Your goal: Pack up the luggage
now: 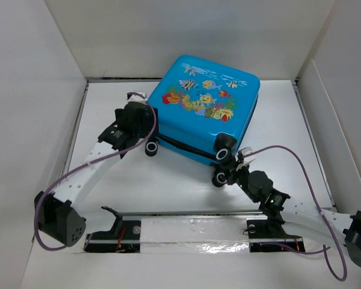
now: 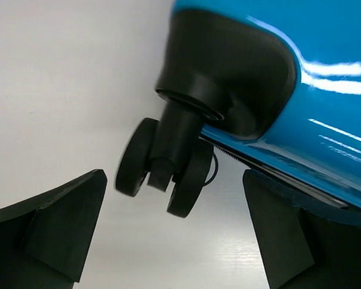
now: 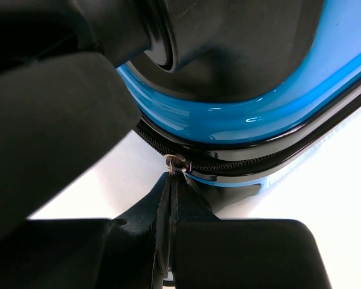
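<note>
The bright-blue luggage [image 1: 207,105] lies flat and shut at the back middle of the table, fish print up and black wheels toward me. My left gripper [image 1: 145,129] is open beside its left corner. In the left wrist view the left gripper [image 2: 173,198] has the left wheel [image 2: 162,165] just ahead between its spread fingers, not touching, with the blue shell [image 2: 325,72] on the right. My right gripper [image 1: 234,167] is at the right front corner. In the right wrist view the right gripper [image 3: 171,180] is shut on the zipper pull [image 3: 179,162] of the black zipper under the shell [image 3: 240,114].
White walls [image 1: 36,90] enclose the table on the left, back and right. A metal rail with a shiny strip [image 1: 186,232] runs along the near edge between the arm bases. The right wheels [image 1: 224,144] stand close to my right gripper.
</note>
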